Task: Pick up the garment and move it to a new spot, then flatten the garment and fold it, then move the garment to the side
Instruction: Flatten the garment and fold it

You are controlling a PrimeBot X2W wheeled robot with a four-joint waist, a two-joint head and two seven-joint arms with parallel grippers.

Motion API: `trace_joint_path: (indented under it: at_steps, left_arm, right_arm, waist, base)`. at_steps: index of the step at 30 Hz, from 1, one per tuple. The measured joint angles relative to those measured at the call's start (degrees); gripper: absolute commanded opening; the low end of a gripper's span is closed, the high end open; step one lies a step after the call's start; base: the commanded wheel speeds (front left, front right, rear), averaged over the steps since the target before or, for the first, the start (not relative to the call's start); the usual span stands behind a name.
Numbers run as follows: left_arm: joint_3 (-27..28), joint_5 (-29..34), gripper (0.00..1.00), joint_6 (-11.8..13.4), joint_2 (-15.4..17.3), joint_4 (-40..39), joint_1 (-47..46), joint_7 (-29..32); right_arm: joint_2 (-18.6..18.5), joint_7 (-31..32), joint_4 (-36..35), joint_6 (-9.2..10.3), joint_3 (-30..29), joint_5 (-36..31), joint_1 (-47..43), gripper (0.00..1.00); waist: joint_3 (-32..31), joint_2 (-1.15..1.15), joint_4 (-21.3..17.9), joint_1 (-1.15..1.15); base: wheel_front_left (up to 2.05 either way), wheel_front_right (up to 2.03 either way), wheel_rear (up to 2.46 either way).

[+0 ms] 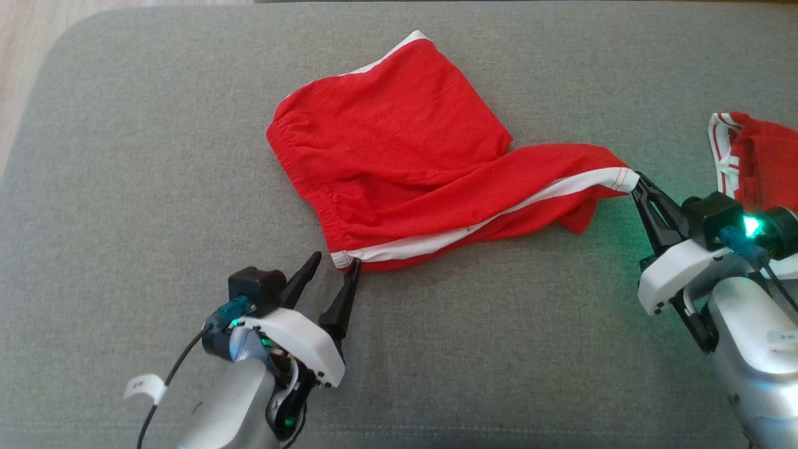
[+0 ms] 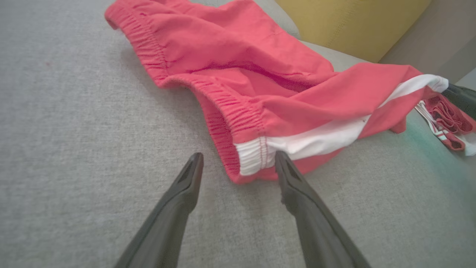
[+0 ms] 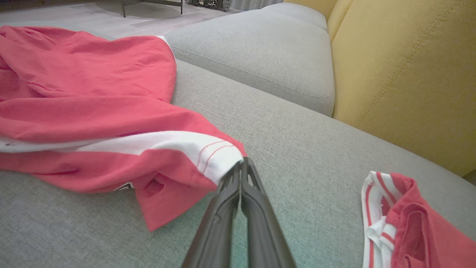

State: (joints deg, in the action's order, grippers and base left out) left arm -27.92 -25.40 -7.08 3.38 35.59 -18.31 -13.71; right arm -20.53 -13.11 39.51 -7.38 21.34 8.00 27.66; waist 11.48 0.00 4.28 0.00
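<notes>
Left tool [image 1: 332, 262] seen spread wide at the waistband corner of the red shorts [image 1: 399, 149]; cloth touched by one fingertip, nothing gripped. Shorts laid out mid-way across the grey sofa seat [image 1: 124, 187]. Right tool [image 1: 637, 182] clenched on the white-striped leg hem.

The left arm [image 1: 218, 405] stood at the near left, its forearm angled toward the far right, with a white wrist housing [image 1: 299, 340] behind the fingers. The left jaws were spread wide, both dark fingers [image 2: 178, 201] pointing far and slightly right. The right arm [image 1: 757, 355] stood at the near right, leaning left. The right jaws were pressed together, their tips pinching a white-edged corner of the garment [image 1: 399, 143]. A green light [image 1: 751, 226] glowed on that wrist.
</notes>
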Motion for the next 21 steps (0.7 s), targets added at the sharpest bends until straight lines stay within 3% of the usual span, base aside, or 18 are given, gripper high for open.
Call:
trace_joint_path:
  at_steps: [5,6,8,21]
  left_arm:
    - [-1.12,-0.47,1.0,-0.03,0.05,0.18,-0.88,-0.01]
    - [-1.33,-0.47,0.54,-0.04,0.12,0.24,-0.88,-0.01]
    - [-1.7,-0.82,0.0,-0.04,0.25,0.3,-0.88,-0.01]
    - [-2.64,-2.77,0.0,-0.05,2.27,-3.31,-0.88,-0.53]
  right_arm:
    - [-0.05,0.0,0.26,0.0,0.36,0.07,0.04,0.0]
    - [-0.05,0.0,0.33,0.0,0.45,0.08,0.07,0.0]
    - [-0.05,0.0,0.37,0.0,0.57,0.08,0.13,0.0]
    - [-0.49,-0.53,0.49,0.0,0.83,-0.52,0.4,0.0]
  waist:
    - [-0.09,0.0,-0.18,0.0]
    - [-0.07,0.0,-0.21,0.0]
    - [-0.06,0.0,-0.23,0.0]
    - [-1.78,0.0,0.49,0.0]
  base:
    - [0.0,0.0,0.0]
    - [0.0,0.0,0.0]
    - [0.0,0.0,0.0]
    - [0.0,0.0,0.0]
